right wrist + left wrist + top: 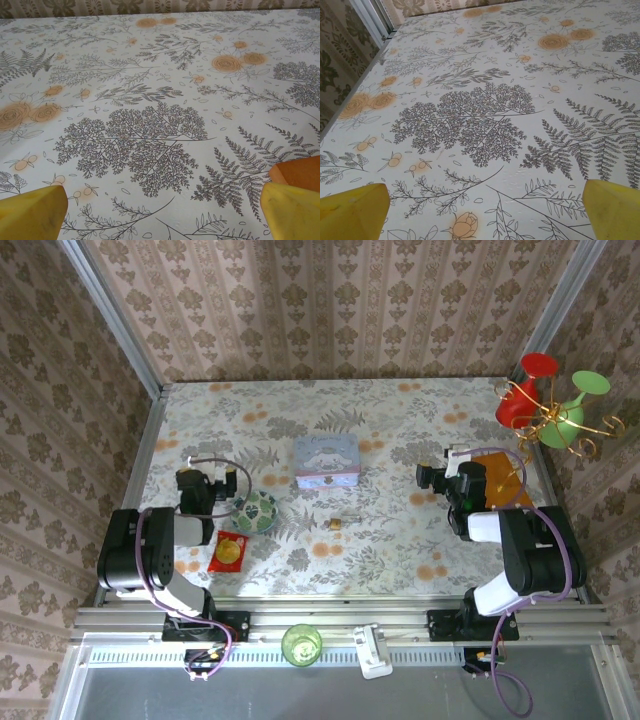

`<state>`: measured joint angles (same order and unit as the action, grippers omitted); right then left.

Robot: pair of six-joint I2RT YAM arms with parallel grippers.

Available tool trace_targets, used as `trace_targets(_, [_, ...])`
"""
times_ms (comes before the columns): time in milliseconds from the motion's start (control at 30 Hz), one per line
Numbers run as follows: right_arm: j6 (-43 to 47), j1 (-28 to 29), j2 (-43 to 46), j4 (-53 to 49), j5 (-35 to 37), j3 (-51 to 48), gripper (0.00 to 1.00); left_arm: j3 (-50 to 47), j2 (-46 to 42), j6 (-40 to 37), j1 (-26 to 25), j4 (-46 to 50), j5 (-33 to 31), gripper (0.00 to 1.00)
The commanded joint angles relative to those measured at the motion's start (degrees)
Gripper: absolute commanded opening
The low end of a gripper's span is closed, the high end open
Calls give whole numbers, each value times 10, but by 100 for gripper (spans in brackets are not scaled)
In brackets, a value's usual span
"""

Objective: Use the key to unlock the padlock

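My table (400, 540), in a fern-and-rose print, carries a pale blue tin (327, 462) near its middle. From the tin, the padlock (337, 524) lies at six o'clock, a green round dish (255, 511) at eight, a red-and-gold packet (230, 552) beyond it, and an orange sheet (513, 480) at three.

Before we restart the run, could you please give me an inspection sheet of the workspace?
Surface: floral tablecloth, lying flat.
Job's things: padlock mid-table, in front of the tin; key too small to tell.
Clutter: blue tin, round green thing, red packet, orange sheet.
Grippers: left gripper and right gripper both open, holding nothing.
Cables: purple cables looped along both arms.
Surroundings: patterned walls; cup stand at far right; green glass on front rail.
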<state>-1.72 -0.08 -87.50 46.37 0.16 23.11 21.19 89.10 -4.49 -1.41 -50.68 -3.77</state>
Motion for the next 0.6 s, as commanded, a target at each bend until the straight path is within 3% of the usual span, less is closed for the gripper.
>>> trace_targets(0, [-2, 1, -2, 21, 2, 5, 100, 10, 1, 11, 2, -23, 5, 100])
trace_targets(567, [-3, 1, -1, 21, 1, 4, 100, 11, 1, 9, 1, -21, 13, 100])
